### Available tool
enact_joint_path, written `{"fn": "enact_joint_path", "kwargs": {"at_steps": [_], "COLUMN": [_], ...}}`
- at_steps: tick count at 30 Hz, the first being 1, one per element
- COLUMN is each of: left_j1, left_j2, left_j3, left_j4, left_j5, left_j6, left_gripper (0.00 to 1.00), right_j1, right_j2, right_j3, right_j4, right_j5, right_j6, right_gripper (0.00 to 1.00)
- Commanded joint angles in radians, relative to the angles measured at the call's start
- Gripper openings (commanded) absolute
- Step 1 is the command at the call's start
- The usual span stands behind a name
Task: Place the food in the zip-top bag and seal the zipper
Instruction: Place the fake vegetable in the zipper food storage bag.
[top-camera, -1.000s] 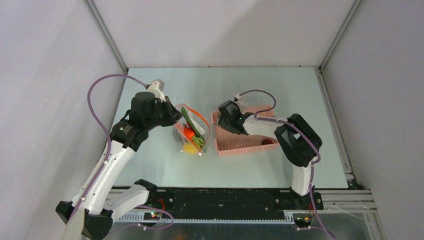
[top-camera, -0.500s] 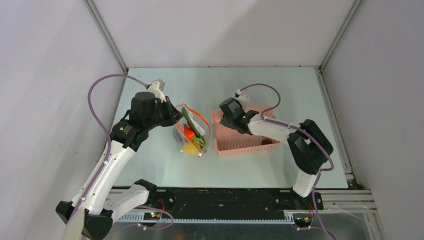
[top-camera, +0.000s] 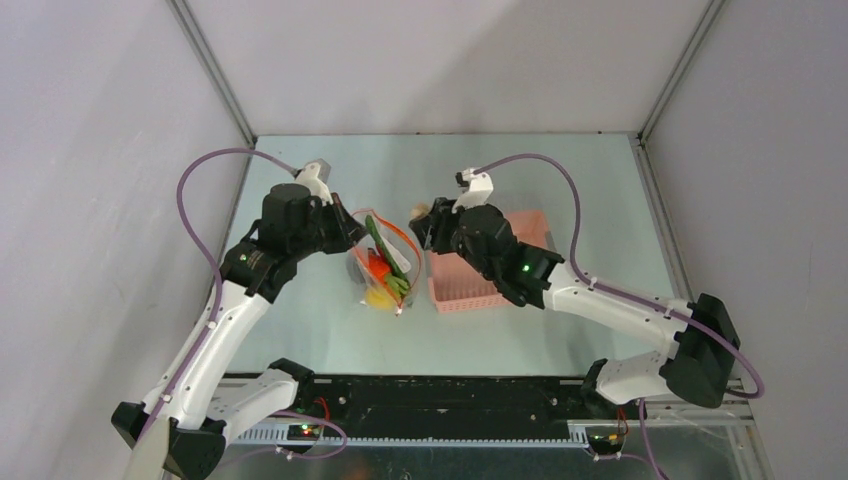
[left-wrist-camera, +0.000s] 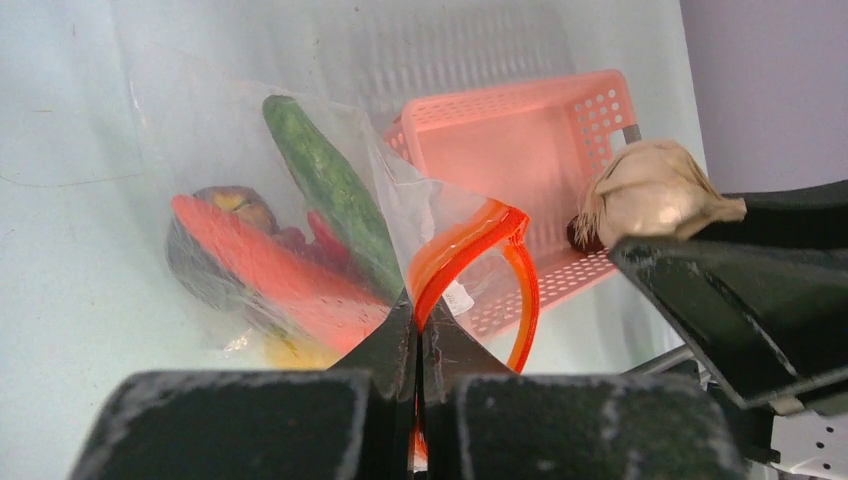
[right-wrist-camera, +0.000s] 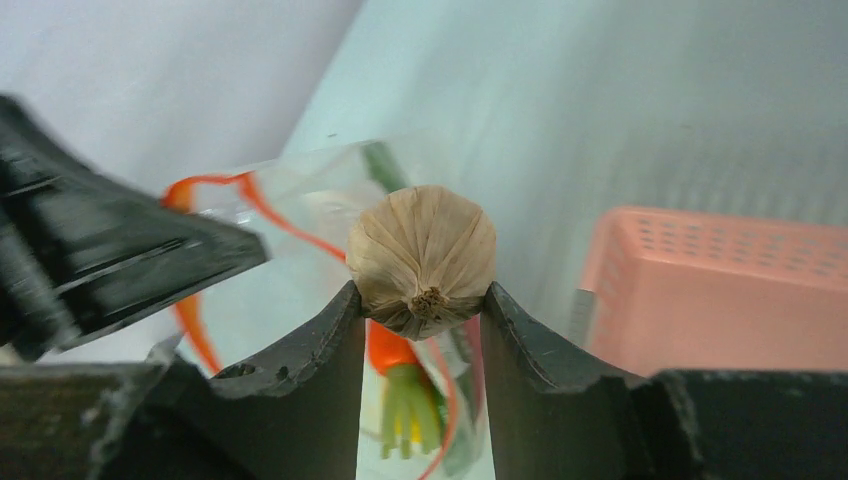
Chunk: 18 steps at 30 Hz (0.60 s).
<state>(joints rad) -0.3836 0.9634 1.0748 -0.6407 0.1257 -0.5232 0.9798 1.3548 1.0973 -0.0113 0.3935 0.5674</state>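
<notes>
My left gripper (top-camera: 352, 232) (left-wrist-camera: 418, 320) is shut on the orange-red zipper (left-wrist-camera: 470, 235) and holds the mouth of the clear zip-top bag (top-camera: 385, 265) open. Inside the bag lie a long green cucumber (left-wrist-camera: 330, 185), a red-orange piece (left-wrist-camera: 270, 265), a dark round fruit (left-wrist-camera: 235, 200) and a yellow fruit (left-wrist-camera: 290, 350). My right gripper (top-camera: 418, 215) (right-wrist-camera: 422, 300) is shut on a beige garlic bulb (right-wrist-camera: 425, 255) (top-camera: 418, 210). It holds the bulb in the air just right of the bag's mouth, between the bag (right-wrist-camera: 300, 200) and the basket.
A pink mesh basket (top-camera: 470, 290) (right-wrist-camera: 720, 290) stands right of the bag, partly under my right arm. A dark piece (left-wrist-camera: 582, 234) lies in it. Grey walls and metal frame posts surround the pale green table (top-camera: 300, 330).
My right gripper has risen out of the basket with the garlic bulb and moved left toward the bag's mouth. The left gripper and the bag have not moved.
</notes>
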Motion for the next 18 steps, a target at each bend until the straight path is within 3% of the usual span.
{"fn": "enact_joint_path", "kwargs": {"at_steps": [1,8,16,18], "left_j1": [0.004,0.005,0.005,0.004], "left_j2": [-0.005,0.001,-0.009,-0.005], "left_j3": [0.004,0.005,0.001,0.003], "left_j4": [0.035,0.036,0.039,0.037], "left_j5": [0.027,0.053,0.043,0.050], "left_j6": [0.005,0.004,0.005,0.003], "left_gripper": [0.01,0.01,0.01,0.01], "right_j1": [0.028,0.063,0.071,0.073], "right_j2": [-0.015,0.058,0.135,0.154], "right_j3": [-0.014,-0.013,0.029,0.040], "right_j4": [0.188,0.293,0.239,0.200], "right_j5": [-0.199,-0.294,-0.293,-0.264], "right_j6": [-0.110,-0.118,-0.070,-0.050], "right_gripper": [0.16,0.20,0.24,0.29]}}
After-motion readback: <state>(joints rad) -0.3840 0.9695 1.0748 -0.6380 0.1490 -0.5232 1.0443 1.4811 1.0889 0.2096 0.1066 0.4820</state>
